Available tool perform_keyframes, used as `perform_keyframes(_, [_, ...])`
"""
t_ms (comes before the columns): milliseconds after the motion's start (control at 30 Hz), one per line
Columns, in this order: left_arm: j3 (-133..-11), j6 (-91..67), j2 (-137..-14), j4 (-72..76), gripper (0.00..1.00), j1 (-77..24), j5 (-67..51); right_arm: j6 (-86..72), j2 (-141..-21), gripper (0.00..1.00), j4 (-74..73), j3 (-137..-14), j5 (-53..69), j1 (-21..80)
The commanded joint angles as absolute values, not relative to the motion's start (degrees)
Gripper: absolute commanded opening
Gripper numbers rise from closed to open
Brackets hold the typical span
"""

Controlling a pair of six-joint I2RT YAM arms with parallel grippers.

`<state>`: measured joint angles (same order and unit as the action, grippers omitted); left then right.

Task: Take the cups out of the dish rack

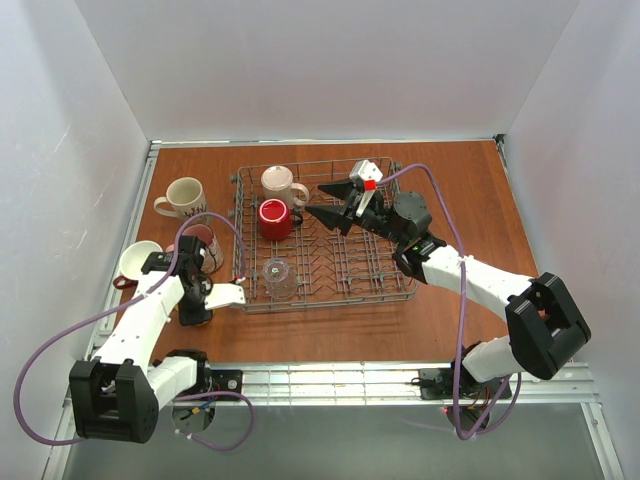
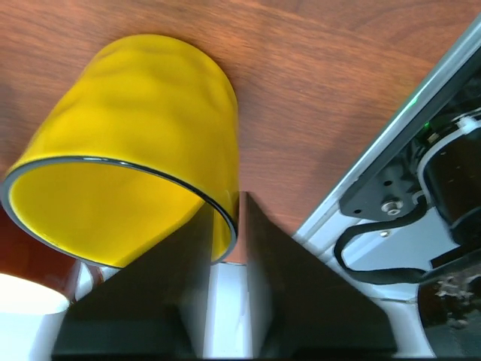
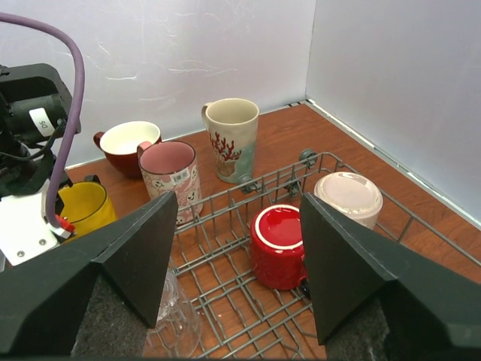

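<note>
1. Black fingers (image 2: 180,301) of the left gripper (image 2: 228,218) fill the bottom of the left wrist view. They are set narrow and pinch the rim wall of a glossy yellow ceramic mug (image 2: 143,128), one finger inside the mouth and one outside.
2. That yellow mug leans over the reddish-brown wooden desk (image 2: 316,90), outside the rack, with its mouth turned toward the wrist camera.
3. At the right gripper (image 3: 239,203) the fingers are spread wide and hold nothing. It hangs above the grey wire dish rack (image 1: 385,270).
4. Three cups are in the rack. A red ceramic cup (image 3: 279,241) stands upside down. A cream cup (image 3: 348,197), also upside down, sits near the rack's far rim. A small clear glass (image 3: 176,323) stands near the rack's left side.
5. Three more cups stand upright on the desk to the left of the rack:
   - a tall beige mug with a red coral pattern (image 3: 233,139)
   - a pink patterned mug (image 3: 170,173)
   - a dark red mug with a white inside (image 3: 126,147), behind the pink one in the right wrist view
</note>
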<state>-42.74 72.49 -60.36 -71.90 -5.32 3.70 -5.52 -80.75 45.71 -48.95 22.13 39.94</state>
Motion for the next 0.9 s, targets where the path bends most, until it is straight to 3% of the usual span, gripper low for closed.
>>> perform_keyframes(0, [-42.4, 72.9, -60.0, -71.1, 0.19, -6.0, 4.7, -4.6, -80.9, 0.62, 45.4, -50.7, 21.1, 40.2])
perform_keyframes(133, [-45.2, 72.3, -60.5, -73.0, 0.36, -6.0, 2.4, -4.1, -81.5, 0.66, 44.7, -51.0, 21.1, 40.3])
perform_keyframes(267, [-48.5, 71.8, -61.3, -76.4, 0.45, -5.9, 0.1, -2.3, -82.4, 0.68, 41.6, -52.2, 21.1, 39.2])
perform_keyframes(400, [-53.2, 71.1, -61.3, -78.1, 0.56, -6.0, -2.0, -0.4, -86.2, 0.69, 30.5, -58.1, 22.1, 36.8])
perform_keyframes(633, [-62.0, 70.0, -60.6, -79.8, 0.6, -6.0, -4.8, 13.8, -100.2, 0.61, 3.9, -74.9, 24.3, 36.5])
perform_keyframes(867, [-77.6, 55.4, -67.1, -76.3, 0.6, -5.9, -18.2, 22.8, -108.9, 0.57, -2.0, -84.7, 27.5, 36.8])
